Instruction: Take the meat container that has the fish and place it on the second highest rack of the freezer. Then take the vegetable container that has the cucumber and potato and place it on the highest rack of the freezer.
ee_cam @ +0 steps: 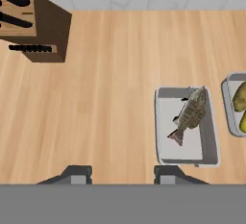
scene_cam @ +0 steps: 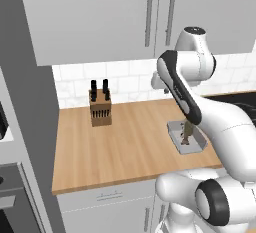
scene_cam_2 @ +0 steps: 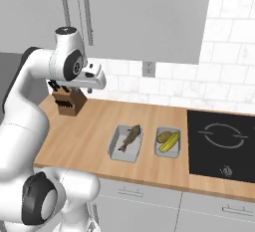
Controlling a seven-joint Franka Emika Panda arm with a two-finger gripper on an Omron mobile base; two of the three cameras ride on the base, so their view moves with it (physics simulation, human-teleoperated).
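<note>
Wooden counter (scene_cam_2: pixel 89 126) under your arm; grey meat container (scene_cam_2: pixel 125 144) with the fish (scene_cam_2: pixel 129 137) sits on it, the vegetable container (scene_cam_2: pixel 168 142) with cucumber and potato (scene_cam_2: pixel 167 140) just beside it, nearer the black cooktop (scene_cam_2: pixel 222 141). Your gripper (ee_cam: pixel 120 175) hangs above the counter, jaws apart, holding nothing, fish tray just ahead. Knife block (scene_cam: pixel 100 108) stands near the tiled wall.

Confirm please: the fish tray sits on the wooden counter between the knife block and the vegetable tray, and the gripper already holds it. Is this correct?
Not quite. The gripper holds nothing: the hand view shows it above the counter, beside the fish tray. The knife block and vegetable tray flank it as stated.
</note>
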